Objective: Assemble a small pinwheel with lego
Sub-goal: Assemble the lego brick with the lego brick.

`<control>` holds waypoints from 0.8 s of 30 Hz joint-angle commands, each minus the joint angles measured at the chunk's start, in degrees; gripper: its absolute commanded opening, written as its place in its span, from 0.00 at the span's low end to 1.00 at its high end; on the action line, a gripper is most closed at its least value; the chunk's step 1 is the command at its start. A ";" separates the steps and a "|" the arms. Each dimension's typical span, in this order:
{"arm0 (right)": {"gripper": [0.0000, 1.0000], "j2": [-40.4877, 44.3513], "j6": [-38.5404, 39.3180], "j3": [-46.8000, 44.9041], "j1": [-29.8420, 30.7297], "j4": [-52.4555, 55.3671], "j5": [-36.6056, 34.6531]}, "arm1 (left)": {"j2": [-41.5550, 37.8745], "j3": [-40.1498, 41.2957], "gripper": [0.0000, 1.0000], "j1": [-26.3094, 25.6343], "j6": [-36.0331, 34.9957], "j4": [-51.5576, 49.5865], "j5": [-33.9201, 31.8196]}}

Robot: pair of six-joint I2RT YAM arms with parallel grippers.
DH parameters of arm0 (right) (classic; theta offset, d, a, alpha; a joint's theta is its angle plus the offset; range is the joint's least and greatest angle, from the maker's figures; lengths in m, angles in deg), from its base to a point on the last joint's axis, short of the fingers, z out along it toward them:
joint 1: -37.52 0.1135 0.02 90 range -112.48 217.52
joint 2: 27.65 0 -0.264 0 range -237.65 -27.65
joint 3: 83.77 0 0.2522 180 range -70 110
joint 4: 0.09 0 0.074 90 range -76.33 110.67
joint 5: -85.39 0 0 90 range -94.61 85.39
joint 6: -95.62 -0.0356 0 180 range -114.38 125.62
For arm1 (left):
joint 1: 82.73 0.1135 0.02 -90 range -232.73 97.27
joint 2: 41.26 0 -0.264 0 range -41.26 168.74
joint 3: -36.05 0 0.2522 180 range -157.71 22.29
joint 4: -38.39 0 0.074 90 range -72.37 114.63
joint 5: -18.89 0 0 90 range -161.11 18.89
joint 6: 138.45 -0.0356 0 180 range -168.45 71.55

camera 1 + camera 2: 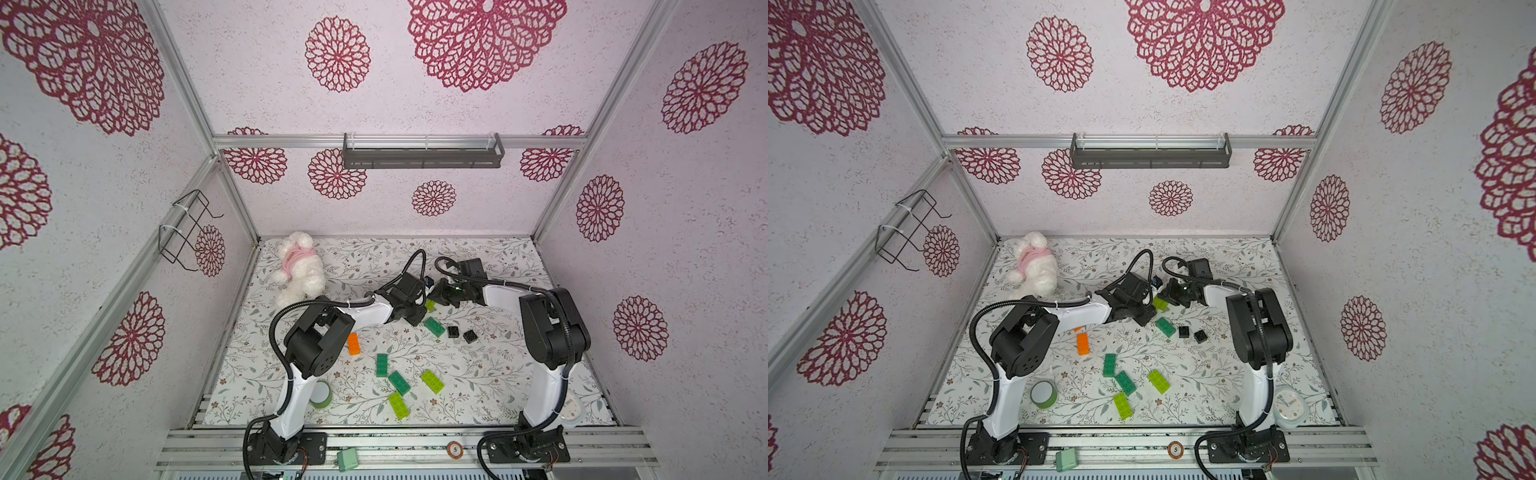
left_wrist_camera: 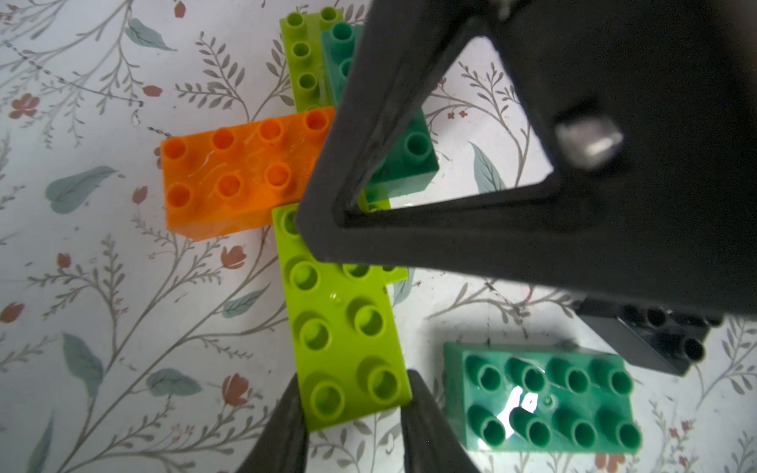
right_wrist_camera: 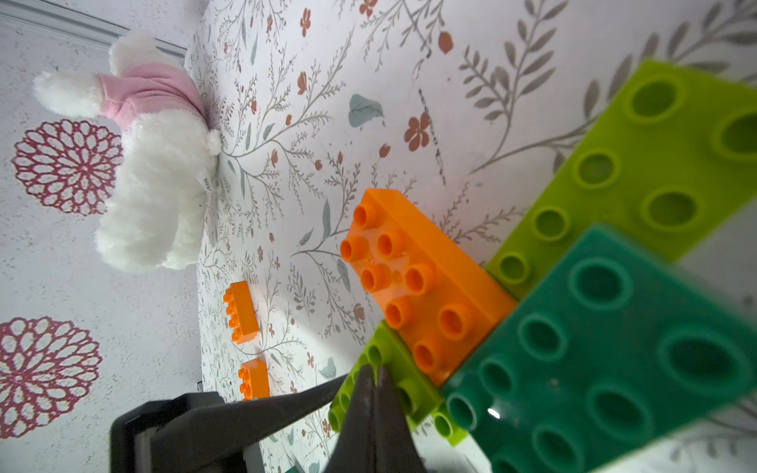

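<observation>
In the left wrist view the lego pinwheel lies on the mat: an orange brick, a dark green brick and two lime bricks joined crosswise. My left gripper is shut on the end of the nearer lime brick. My right gripper is shut, its tips together over a lime brick beside the orange brick and dark green brick. In both top views the two grippers meet over the pinwheel, and only a lime corner shows.
Loose bricks lie nearer the front: dark green, two black, orange, more green and lime. A tape roll stands front left, a plush toy back left, a white timer front right.
</observation>
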State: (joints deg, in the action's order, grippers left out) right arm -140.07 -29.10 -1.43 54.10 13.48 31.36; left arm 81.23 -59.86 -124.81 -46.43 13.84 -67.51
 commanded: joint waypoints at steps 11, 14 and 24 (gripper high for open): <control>0.00 -1.12 2.78 -0.22 0.55 6.22 -7.32 | 0.42 -1.48 0.21 -0.37 1.49 -0.55 1.18; 0.00 -0.43 4.75 -0.30 0.65 10.25 -11.84 | 0.96 -2.22 0.21 -0.24 2.73 -1.09 1.66; 0.00 -0.14 5.74 -5.32 0.70 10.60 -14.17 | 1.04 1.78 0.20 -0.01 6.60 1.27 0.37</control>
State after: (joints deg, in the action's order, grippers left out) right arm -138.70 -24.77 -2.50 55.17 14.84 25.02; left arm 81.30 -59.38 -124.79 -41.53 14.69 -66.79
